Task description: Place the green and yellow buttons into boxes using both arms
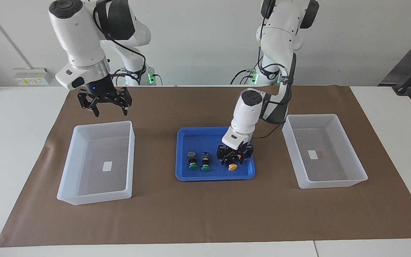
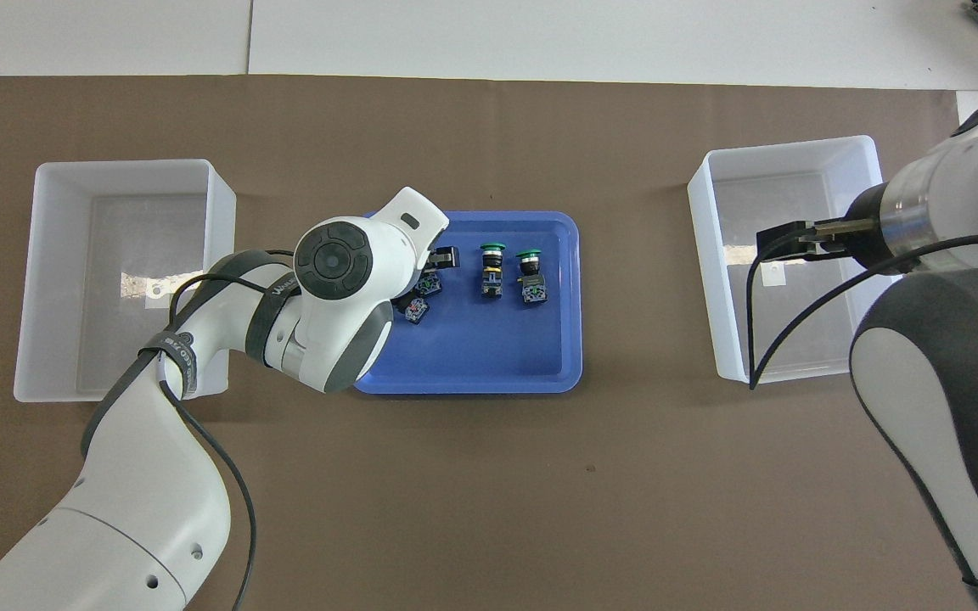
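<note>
Four buttons sit in the blue tray (image 1: 191, 134), both boxes empty. Left gripper (image 1: 233, 159) is down among the two yellow buttons (image 1: 232, 167) at the tray's left-arm end; can't tell if it has actually clamped one. They lie so close together that I'd guess it could catch one off-centre and knock the other. Two green buttons (image 1: 199, 160) lie beside them toward the tray's middle. Right gripper (image 1: 105, 103), fingers apart, hangs just outside one box (image 1: 98, 161); the other box (image 1: 322, 150) flanks the tray's left-arm end.
</note>
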Tool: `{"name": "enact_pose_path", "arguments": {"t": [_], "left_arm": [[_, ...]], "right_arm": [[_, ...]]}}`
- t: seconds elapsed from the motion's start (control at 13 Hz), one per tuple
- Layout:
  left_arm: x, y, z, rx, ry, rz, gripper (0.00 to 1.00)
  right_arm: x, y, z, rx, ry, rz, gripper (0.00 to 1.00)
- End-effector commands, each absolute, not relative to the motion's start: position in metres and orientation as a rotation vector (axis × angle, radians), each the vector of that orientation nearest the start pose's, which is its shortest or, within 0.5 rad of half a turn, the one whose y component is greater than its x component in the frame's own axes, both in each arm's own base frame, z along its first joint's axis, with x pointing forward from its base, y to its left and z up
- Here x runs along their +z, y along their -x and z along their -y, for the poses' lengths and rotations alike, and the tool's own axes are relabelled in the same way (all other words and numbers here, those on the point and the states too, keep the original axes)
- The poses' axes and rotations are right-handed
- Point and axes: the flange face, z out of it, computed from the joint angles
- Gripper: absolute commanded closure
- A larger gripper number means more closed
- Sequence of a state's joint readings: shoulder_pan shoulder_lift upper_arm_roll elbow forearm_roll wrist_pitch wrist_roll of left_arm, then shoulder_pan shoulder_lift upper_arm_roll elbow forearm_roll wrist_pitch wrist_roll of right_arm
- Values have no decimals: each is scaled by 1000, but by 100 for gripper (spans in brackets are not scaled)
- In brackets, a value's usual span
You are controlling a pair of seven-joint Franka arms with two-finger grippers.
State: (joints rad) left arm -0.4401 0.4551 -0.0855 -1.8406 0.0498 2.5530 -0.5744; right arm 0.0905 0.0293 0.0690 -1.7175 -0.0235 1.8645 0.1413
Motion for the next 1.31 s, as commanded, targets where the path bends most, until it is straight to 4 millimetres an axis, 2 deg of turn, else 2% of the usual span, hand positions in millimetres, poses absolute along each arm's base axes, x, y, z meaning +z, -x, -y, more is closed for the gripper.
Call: {"name": "enact_pose_path", "arguments": {"t": [0.0,0.15,0.23,0.31,0.46,0.54,0.62,0.77,0.92,1.08,1.23], "left_arm": [[301,-575,330,-373,3244,29,39],[300,-571,333,-349,3240,19,77],[303,-573,333,-329,3232,22,93],[312,-577,335,-301,3223,26,100],[340,-587,339,-269,3213,42,100],[352,-589,333,-252,3207,56,100],[384,-587,323,-267,3207,64,100],[438,-591,281,-241,3217,191,100],[482,-590,241,-174,3231,329,100],[505,-599,193,-111,3199,415,100],[504,-608,149,-102,3188,418,100]], "right_arm": [[535,-592,-123,-231,3102,-32,0],[503,-606,-149,-246,3088,-53,0],[490,-611,-160,-264,3079,-41,0],[477,-616,-168,-269,3075,-32,0],[456,-624,-176,-286,3063,-54,0],[449,-625,-184,-292,3060,-39,0],[443,-627,-190,-296,3059,-29,0],[431,-629,-206,-315,3051,-42,0],[417,-629,-237,-328,3035,-73,0],[401,-628,-261,-322,3027,-58,0],[378,-623,-283,-299,3030,-33,0]]}}
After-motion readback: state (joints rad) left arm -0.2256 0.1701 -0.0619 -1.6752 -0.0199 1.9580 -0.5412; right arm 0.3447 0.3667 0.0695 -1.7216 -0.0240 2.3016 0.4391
